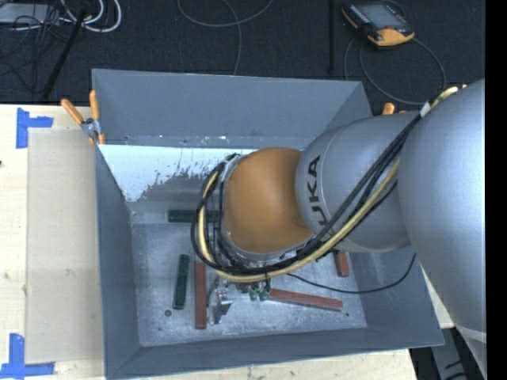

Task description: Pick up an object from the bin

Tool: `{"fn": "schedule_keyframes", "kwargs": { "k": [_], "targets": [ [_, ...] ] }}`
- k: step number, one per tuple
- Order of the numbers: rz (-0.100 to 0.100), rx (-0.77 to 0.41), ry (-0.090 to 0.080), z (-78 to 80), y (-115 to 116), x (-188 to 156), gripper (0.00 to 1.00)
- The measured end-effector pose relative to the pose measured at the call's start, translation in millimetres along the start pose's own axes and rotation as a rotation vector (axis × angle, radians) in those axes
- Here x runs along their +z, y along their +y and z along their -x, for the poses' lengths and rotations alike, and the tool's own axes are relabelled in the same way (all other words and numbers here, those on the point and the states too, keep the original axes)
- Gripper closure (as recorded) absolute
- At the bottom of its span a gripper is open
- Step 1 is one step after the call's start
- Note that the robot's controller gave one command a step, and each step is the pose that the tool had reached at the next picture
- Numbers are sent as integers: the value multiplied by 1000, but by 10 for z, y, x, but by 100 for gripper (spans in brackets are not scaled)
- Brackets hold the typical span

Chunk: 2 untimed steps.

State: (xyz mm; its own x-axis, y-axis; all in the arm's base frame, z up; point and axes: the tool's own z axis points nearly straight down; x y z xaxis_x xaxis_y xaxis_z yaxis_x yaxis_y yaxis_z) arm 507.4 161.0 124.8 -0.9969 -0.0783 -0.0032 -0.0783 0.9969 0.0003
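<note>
My gripper [220,303] is low in the bin [150,323], its opening I cannot tell, with the brown stick [200,295] lying just beside it, so I'd centre across its narrow width before squeezing.

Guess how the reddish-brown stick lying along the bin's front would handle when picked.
The reddish-brown stick looks straight and thin: probably stiff, light. Lying flat on the bin floor, it would likely slide rather than roll if pushed.

Reddish-brown stick [200,301] flat on the bin's [119,291] floor, front-left
</note>
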Motion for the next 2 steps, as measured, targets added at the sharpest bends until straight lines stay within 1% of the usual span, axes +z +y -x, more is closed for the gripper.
{"fn": "schedule_keyframes", "kwargs": {
  "k": [1, 2],
  "targets": [
    [0, -254, 8, 13, -3, 315, 0],
    [1, -524, -7, 295, -126, 501, 100]
  ]
}}
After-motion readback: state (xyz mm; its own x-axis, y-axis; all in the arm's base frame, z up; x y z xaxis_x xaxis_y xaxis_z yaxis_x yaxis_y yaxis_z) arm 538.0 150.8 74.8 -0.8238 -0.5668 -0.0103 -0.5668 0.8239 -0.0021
